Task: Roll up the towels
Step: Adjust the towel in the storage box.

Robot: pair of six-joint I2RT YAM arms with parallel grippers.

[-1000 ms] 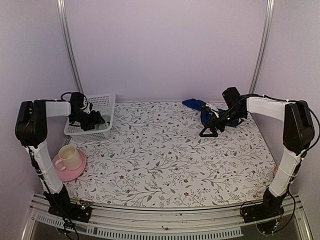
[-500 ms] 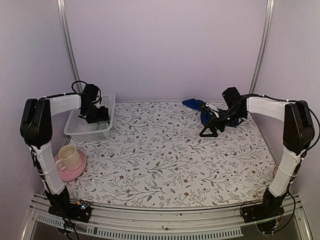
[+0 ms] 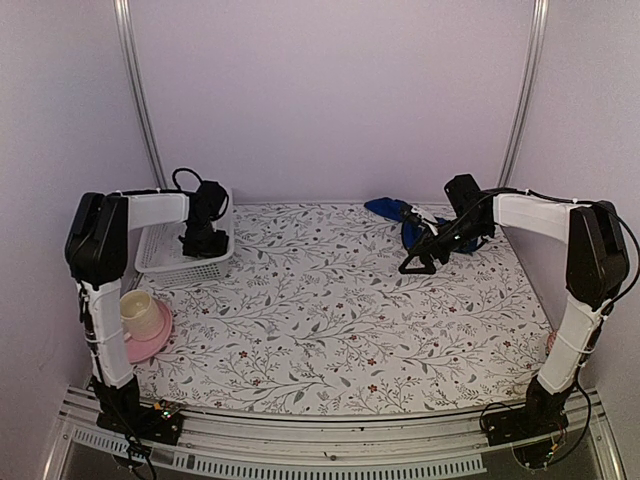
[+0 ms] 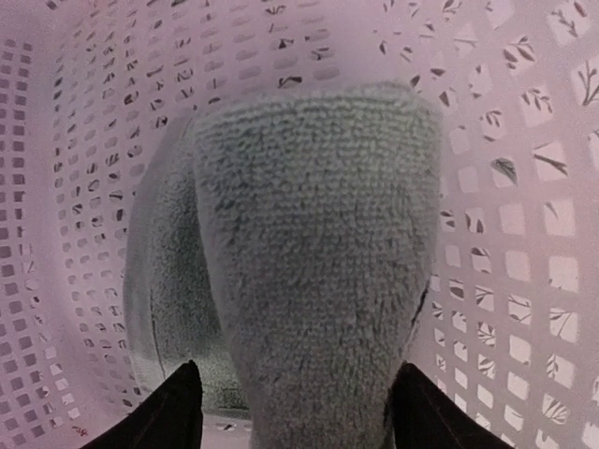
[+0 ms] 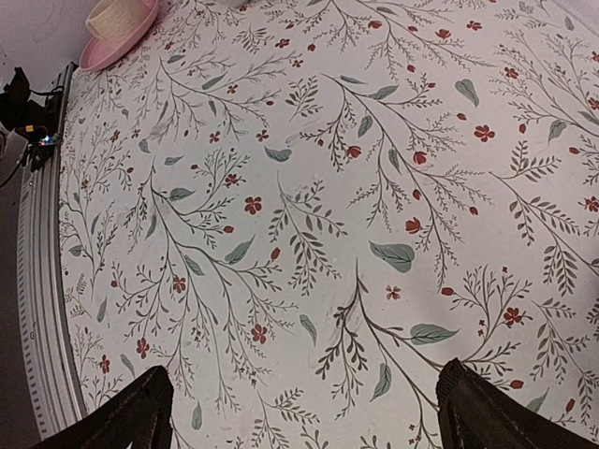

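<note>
Wrist view alone is showing left gripper (image 4: 295, 412) closing around sage-green towel (image 4: 309, 234) in basket (image 4: 524, 187); blue towel (image 3: 385, 208) is lying at table's (image 3: 330, 330) far-right corner beside wide-open right gripper (image 3: 418, 262). Left arm (image 3: 150, 208) has swung farther inward.

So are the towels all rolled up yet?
Not yet. Nothing looks finished. The left fingers straddle the green towel, a lump inside the basket; whether they grip it isn't clear. The blue towel lies crumpled at the back, with the right fingers open nearby. Both need rolling.
</note>
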